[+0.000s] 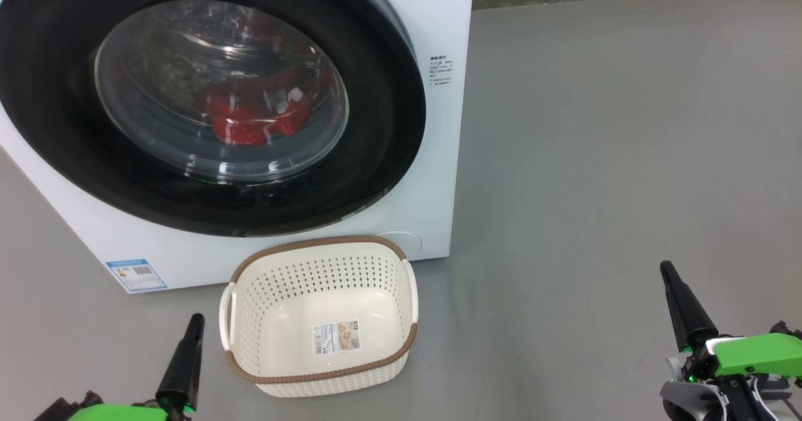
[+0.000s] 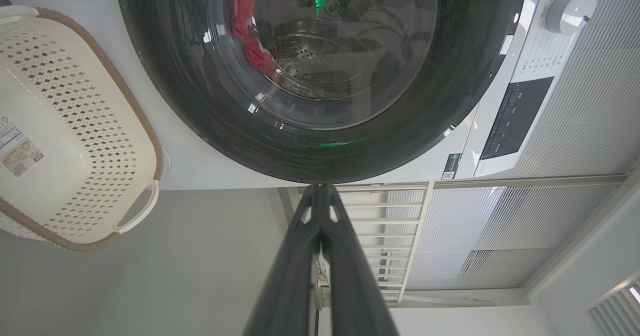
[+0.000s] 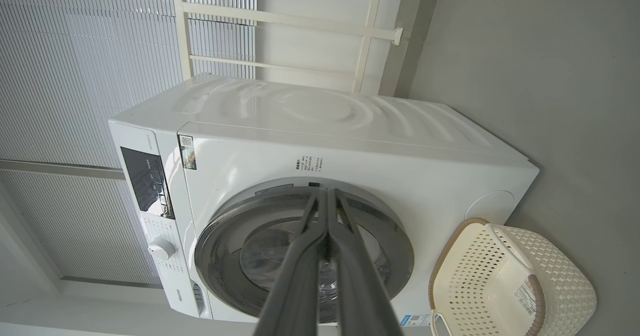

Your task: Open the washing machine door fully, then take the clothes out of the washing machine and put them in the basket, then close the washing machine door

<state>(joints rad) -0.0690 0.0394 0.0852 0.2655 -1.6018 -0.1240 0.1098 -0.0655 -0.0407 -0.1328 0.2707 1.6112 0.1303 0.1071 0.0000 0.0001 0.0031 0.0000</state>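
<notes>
The white washing machine (image 1: pixel 438 176) stands ahead with its round black-rimmed door (image 1: pixel 382 139) lying flat against the front. Through the glass, the red clothes (image 1: pixel 250 117) lie in the steel drum. On the floor before the machine sits the cream basket (image 1: pixel 401 296), with just a paper label on its bottom. My left gripper (image 1: pixel 195 321) is shut, low at the left of the basket and apart from it. Well off to the right, my right gripper (image 1: pixel 665 269) is shut over the bare floor. The wrist views show the door (image 2: pixel 190 101) (image 3: pixel 395 246) beyond each pair of closed fingers.
Grey floor (image 1: pixel 595 158) stretches to the right of the machine up to a wall base. Slatted blinds (image 3: pixel 75 76) and a white rail frame stand behind the machine. Its control panel (image 2: pixel 515 116) and dial (image 2: pixel 570 8) are above the door.
</notes>
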